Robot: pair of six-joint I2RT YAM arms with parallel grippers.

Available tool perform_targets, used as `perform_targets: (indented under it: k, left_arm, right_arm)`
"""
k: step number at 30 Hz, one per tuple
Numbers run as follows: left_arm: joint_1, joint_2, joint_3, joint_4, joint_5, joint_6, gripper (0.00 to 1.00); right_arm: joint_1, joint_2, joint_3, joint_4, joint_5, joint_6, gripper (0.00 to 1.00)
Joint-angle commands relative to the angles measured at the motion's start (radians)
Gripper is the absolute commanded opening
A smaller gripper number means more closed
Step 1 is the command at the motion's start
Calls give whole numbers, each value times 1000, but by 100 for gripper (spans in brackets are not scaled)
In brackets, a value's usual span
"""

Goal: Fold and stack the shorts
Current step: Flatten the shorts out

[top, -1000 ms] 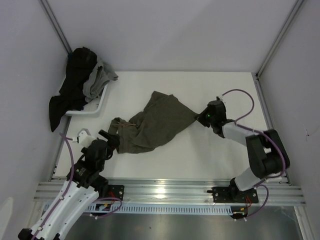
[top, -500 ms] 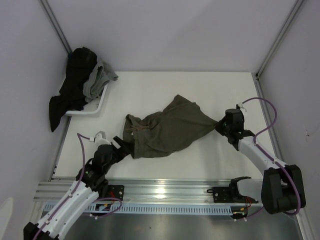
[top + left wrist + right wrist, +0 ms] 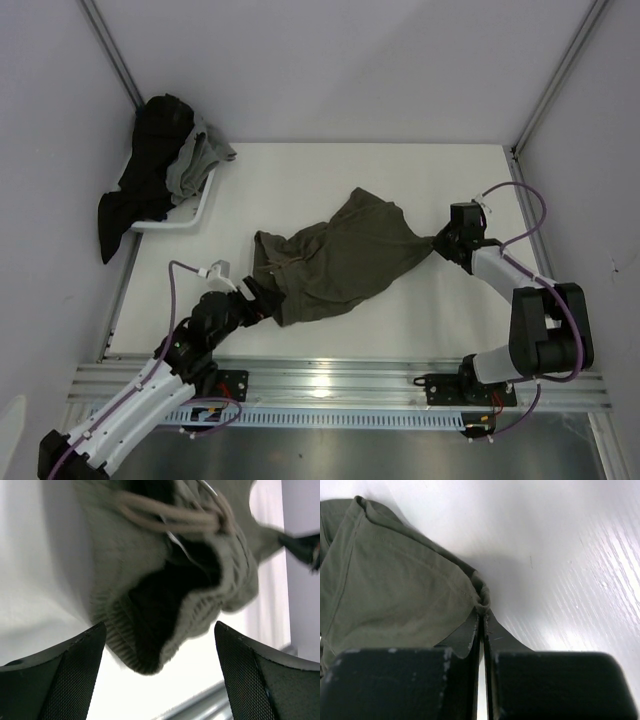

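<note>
Olive-green soft fabric shorts [image 3: 340,255] lie crumpled in a loose diagonal heap on the white table [image 3: 400,175], to the right of the white plastic bin [image 3: 170,226] and nearer the arms than it. The bin holds a bundle of dark and grey clothes [image 3: 150,170].

At the end of the shorts farthest from the bin, the right gripper [image 3: 440,243] has its fingers pressed together on a pinched corner of a leg hem. At the end closest to the bin, the left gripper [image 3: 262,300] has its fingers spread wide. The ribbed waistband and its pale drawstring [image 3: 170,517] sit just ahead of them, not clamped.

By my reading the task is at an early stage. The garment is bunched and not yet spread flat, no fold has been made, and nothing has been stacked. Flattening, folding and placing are all left to do.
</note>
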Motion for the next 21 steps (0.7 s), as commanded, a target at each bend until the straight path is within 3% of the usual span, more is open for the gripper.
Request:
perform_targets:
  k: [1, 5, 11, 18, 20, 21]
  left_arm:
    - [-96, 9, -13, 63, -15, -28, 90]
    - [-179, 4, -14, 83, -73, 68, 89]
    - [-199, 75, -48, 213, -6, 115, 84]
    - [-231, 332, -72, 411, 42, 92, 74]
    - [-247, 365, -75, 443, 22, 72, 62]
    - [-256, 378, -82, 481, 22, 66, 47]
  right_arm:
    - [-8, 42, 59, 43, 5, -8, 0]
    - [-11, 77, 69, 61, -14, -10, 0]
    - [-14, 99, 65, 78, -29, -8, 0]
    - [-23, 96, 74, 77, -41, -14, 0]
    - [-26, 90, 79, 67, -44, -19, 0]
    - [-28, 87, 83, 43, -47, -19, 0]
